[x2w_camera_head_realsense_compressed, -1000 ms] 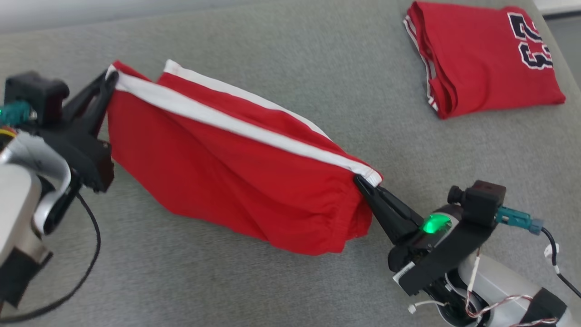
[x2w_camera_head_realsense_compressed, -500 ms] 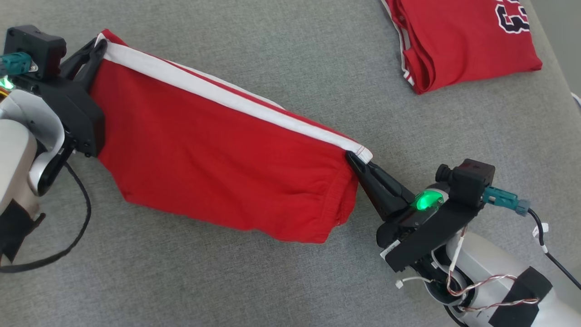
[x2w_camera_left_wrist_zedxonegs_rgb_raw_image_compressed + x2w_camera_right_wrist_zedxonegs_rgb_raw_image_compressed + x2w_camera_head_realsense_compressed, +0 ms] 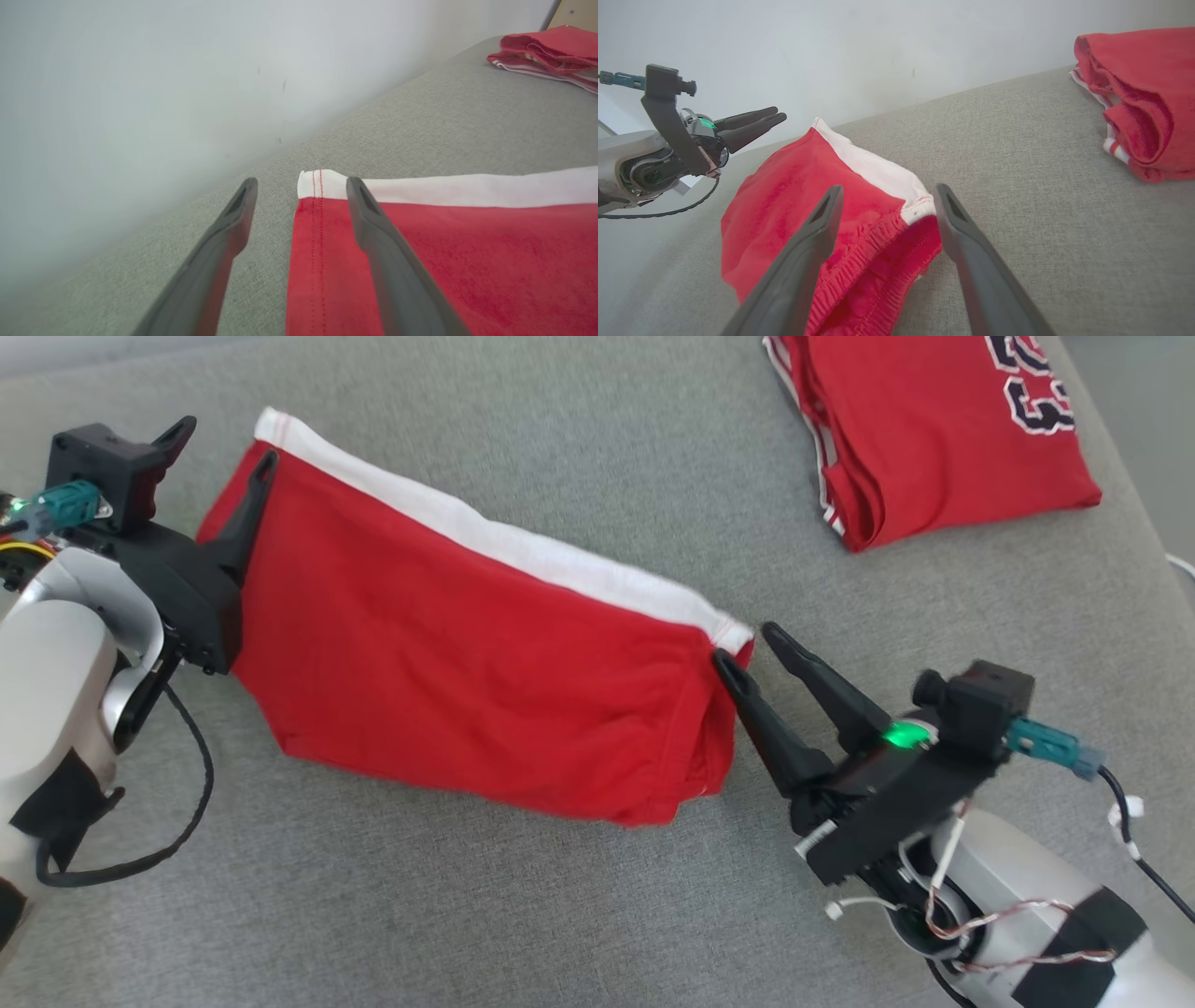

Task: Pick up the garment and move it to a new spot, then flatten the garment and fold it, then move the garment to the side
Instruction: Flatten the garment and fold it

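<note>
The garment [image 3: 448, 663], red shorts with a white side stripe, lies folded over on the grey fabric surface [image 3: 560, 915]. My left gripper [image 3: 231, 439] stands open at its left end; in the left wrist view [image 3: 302, 182] the fingers straddle the white corner of the garment [image 3: 467, 252] without pinching it. My right gripper [image 3: 743, 642] is open at the right end. In the right wrist view [image 3: 889, 187] its fingers flank the elastic waistband corner of the garment [image 3: 784, 205]. That view also has the left gripper [image 3: 777, 116] beyond the cloth.
A folded red jersey [image 3: 934, 429] with dark numbers lies at the far right, also in the wrist views [image 3: 551, 51] [image 3: 1143, 102]. A pale wall [image 3: 140, 93] borders the surface behind the garment. Bare grey fabric stretches in front.
Both grippers have opened and let go of the garment's corners. The cloth, stretched between them before, now rests slack on the surface. The head camera has shifted slightly.
</note>
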Available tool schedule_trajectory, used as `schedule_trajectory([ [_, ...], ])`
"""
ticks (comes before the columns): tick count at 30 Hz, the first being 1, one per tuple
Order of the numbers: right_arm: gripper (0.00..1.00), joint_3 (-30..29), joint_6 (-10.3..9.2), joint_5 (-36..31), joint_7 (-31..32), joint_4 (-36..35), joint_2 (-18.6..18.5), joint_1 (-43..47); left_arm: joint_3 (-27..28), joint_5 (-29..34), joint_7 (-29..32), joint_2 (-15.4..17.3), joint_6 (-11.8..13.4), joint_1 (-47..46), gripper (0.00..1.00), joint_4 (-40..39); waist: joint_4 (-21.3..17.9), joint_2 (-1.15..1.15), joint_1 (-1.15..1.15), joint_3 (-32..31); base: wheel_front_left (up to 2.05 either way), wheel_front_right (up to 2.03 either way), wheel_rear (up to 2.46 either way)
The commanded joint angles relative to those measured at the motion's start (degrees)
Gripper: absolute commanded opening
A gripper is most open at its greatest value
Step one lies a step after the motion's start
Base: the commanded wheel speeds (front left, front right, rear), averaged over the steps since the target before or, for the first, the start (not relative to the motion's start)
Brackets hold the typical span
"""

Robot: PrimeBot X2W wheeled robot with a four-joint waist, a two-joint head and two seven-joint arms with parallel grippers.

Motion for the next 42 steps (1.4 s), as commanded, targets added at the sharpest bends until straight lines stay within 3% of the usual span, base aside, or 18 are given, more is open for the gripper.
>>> schedule_trajectory([
  [1, 1.0, -0.3, -0.17, -0.6, -0.1, -0.1, -0.5, 1.4, -0.3, -1.1, -0.9, -0.3, 0.2, 0.6, 1.0, 0.5, 0.5, 0.0, 0.0, -2.1, 0.0, 0.0, 0.0],
  [9, 1.0, -7.2, -0.17, -5.3, -0.1, -2.1, -0.5, 5.3, 0.0, -2.9, -5.0, 0.3, 0.2, 2.5, 1.0, 2.3, 0.4, 0.0, 0.0, -6.1, 0.0, 0.0, 0.0],
  [17, 1.0, -22.2, -0.17, -15.1, -0.1, -6.0, 6.4, 12.7, 4.3, -1.3, -6.1, 0.6, 3.0, 5.7, 1.0, 0.4, 0.3, 0.0, 0.0, -7.6, 0.0, 0.0, 0.0],
  [24, 1.0, -32.2, -0.17, -24.4, -0.1, -9.9, 14.6, 19.0, 5.0, -1.3, -6.1, 0.8, 2.0, 9.4, 1.0, 0.6, -0.3, 0.0, 0.0, -7.6, 0.0, 0.0, 0.0],
  [32, 1.0, -36.6, -0.17, -31.9, -0.1, -12.1, 22.1, 24.2, 2.0, -4.8, 0.8, 3.2, 0.1, 10.6, 1.0, 1.4, -2.7, 0.0, 0.0, -6.5, 0.0, 0.0, 0.0],
  [42, 1.0, -36.4, -0.17, -32.8, -0.1, -11.8, 24.5, 25.9, -3.2, -8.5, 13.4, 6.1, 0.1, 11.0, 1.0, 0.6, -4.7, 0.0, 0.0, -5.3, 0.0, 0.0, 0.0],
])
